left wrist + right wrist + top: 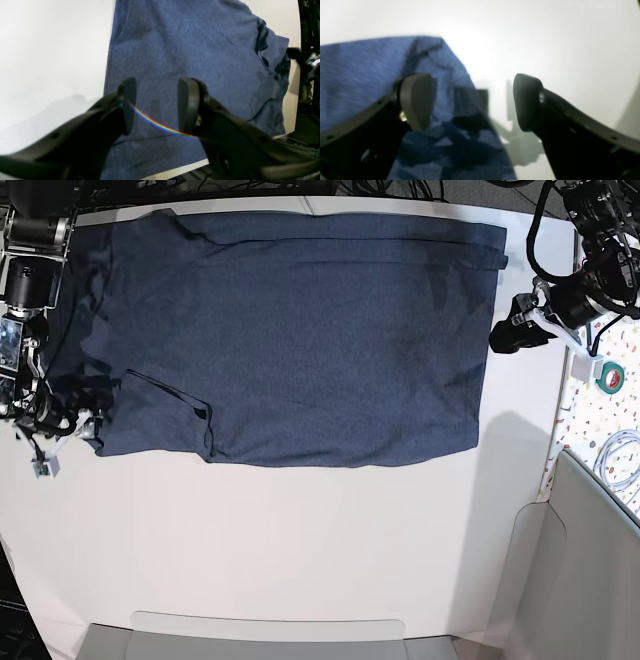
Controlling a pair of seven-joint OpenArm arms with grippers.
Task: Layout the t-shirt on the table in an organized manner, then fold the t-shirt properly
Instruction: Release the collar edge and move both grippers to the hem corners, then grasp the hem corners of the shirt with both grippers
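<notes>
The t-shirt (300, 340) lies spread flat, plain side up, on the bench (300, 550). The left gripper (157, 105) has jaws part open and the right gripper (472, 102) has jaws wide, both holding nothing. To fold well, each should pinch only one edge layer, at matching corners.

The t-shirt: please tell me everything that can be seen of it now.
The t-shirt is dark navy-blue with a heathered, cotton-like look. It lies spread flat, plain side up, on the far part of the white table, its length running across the base view. On that view's left side a sleeve is folded onto the body, leaving creases. The rest is mostly smooth. The right gripper stands open over one corner; the left gripper is open above the opposite end. Neither holds the cloth.
</notes>
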